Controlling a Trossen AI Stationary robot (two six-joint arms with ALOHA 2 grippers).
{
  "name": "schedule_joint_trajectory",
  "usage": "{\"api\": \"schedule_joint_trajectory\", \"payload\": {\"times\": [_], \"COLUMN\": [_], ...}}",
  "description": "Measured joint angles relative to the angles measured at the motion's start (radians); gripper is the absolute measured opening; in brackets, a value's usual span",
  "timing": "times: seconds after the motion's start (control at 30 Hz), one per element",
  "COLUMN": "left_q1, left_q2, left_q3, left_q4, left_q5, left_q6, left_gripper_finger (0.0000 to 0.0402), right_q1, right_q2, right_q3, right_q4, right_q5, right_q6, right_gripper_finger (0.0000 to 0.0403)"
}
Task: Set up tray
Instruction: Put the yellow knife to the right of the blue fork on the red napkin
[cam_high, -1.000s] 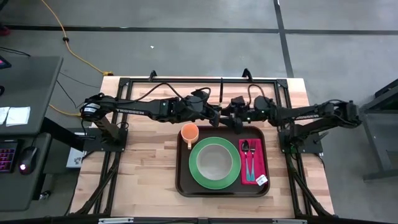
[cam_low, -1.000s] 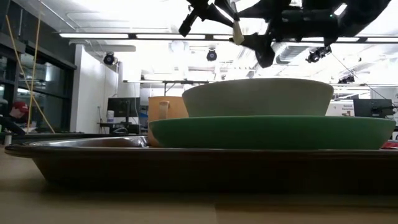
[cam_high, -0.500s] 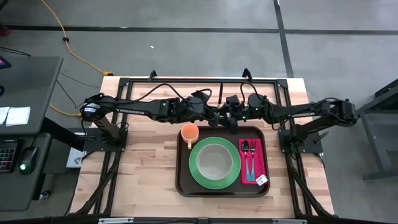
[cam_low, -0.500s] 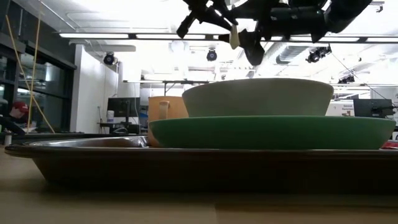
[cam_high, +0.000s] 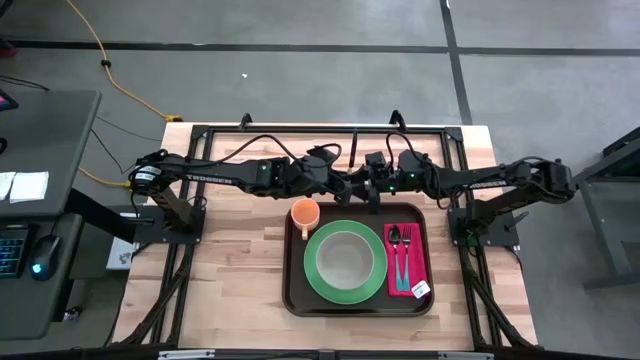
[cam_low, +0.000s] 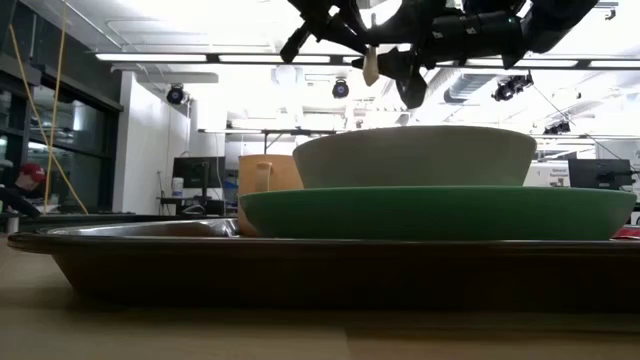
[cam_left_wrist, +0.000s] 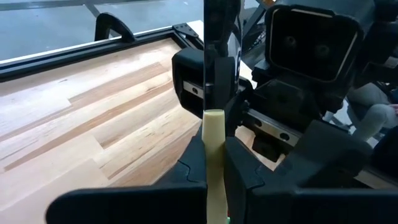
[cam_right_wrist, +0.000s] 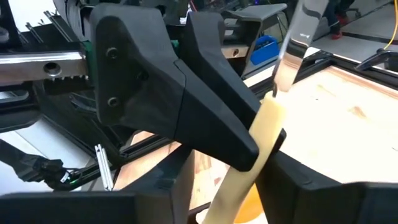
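- The wooden bench (cam_high: 230, 260) fills the middle of the room, and both dark arms reach in from its left and right sides toward each other.
- The tray (cam_high: 297, 296), dark brown with a raised rim, lies flat on the bench nearer the right arm's side, just in front of where the two tools meet.
- On the tray a green plate (cam_high: 318, 276) sits in the centre with a pale bowl (cam_high: 346, 259) on it.
- An orange cup (cam_high: 304, 212) stands in the tray's far left corner; a red napkin (cam_high: 417, 268) lies along its right side, carrying a spoon (cam_high: 395, 245) and fork (cam_high: 407, 247).
- The left tool (cam_left_wrist: 214, 163) is clamped on the cream handle of a knife (cam_left_wrist: 214, 134), held up above the tray's far edge.
- The right tool (cam_right_wrist: 239, 165) has its fingers either side of that same handle; I cannot tell whether they have closed on it.
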Motion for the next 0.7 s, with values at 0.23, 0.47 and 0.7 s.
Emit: {"api": "schedule_joint_trajectory", "payload": {"times": [0.23, 0.47, 0.7], "left_q1": [0.000, 0.000, 0.000], "left_q2": [0.000, -0.002, -0.002], "left_q3": [0.000, 0.000, 0.000], "left_q4": [0.004, 0.002, 0.000], "left_q5": [-0.003, -0.009, -0.008], "left_q6": [0.000, 0.000, 0.007], "left_gripper_finger": [0.0047, 0.0045, 0.0045], "right_q1": [0.000, -0.001, -0.001], "right_q2": [0.000, 0.000, -0.001], "right_q3": [0.000, -0.003, -0.003], "right_q4": [-0.004, -0.012, -0.016], "right_q5": [0.013, 0.022, 0.022], "right_q6": [-0.007, -0.031, -0.033], "right_gripper_finger": [0.0071, 0.0017, 0.0017]}}
